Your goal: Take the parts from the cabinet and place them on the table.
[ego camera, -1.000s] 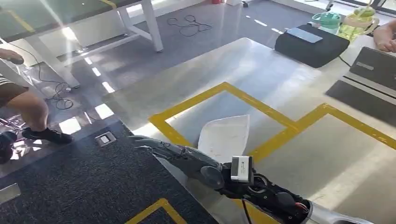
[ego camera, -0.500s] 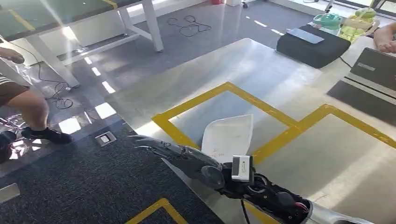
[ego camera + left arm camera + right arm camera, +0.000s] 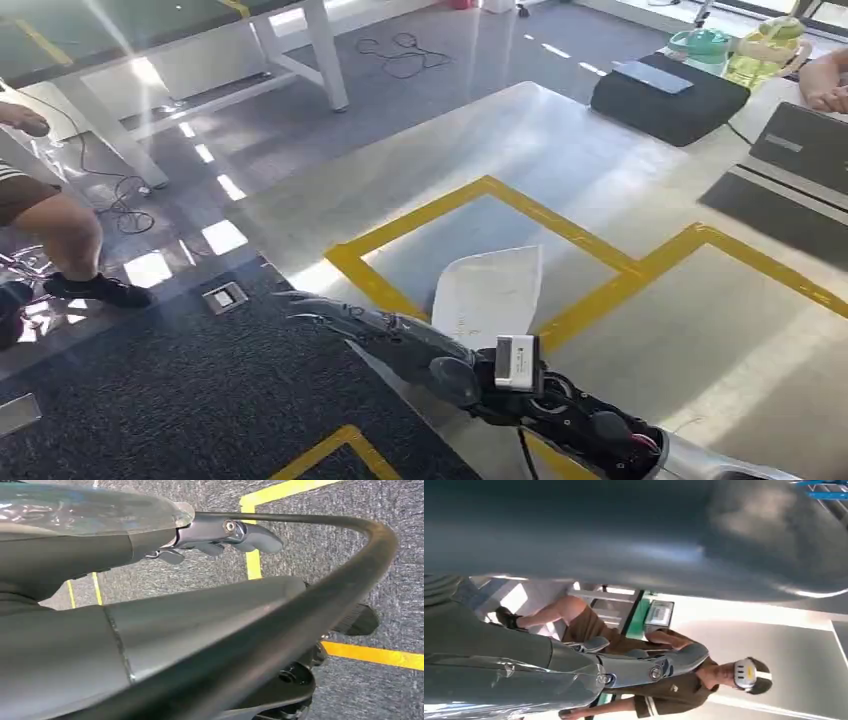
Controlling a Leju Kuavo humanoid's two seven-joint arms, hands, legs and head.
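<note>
**White part lies on the table, and both hands hold nothing**

Grey and shiny, the big table (image 3: 560, 150) takes up most of the head view. Yellow tape (image 3: 590, 300) marks square boxes on its top. Beside the table lies a dark carpet (image 3: 150, 400), and bright spots of sun fall on the grey floor past it.

A person (image 3: 664, 685) in brown clothes sits off to the side, with a white headset on. A black case (image 3: 668, 100) rests at the far end of the table, with green cups (image 3: 770, 50) just behind it.

The white part (image 3: 490, 290) lies flat on the table, inside one yellow box. It looks thin, like a sheet or a bag.

The right hand (image 3: 370, 325) reaches out along the near edge of the table, just beside the white part. Its fingers (image 3: 659, 667) are stretched out straight and a little apart, with nothing in them. I cannot tell if the hand touches the part.

The left hand (image 3: 225, 535) hangs low over the carpet. Its fingers are loose, a little bent, and hold nothing.

A small metal plate (image 3: 226, 297) sits in the floor at the carpet's edge.
</note>
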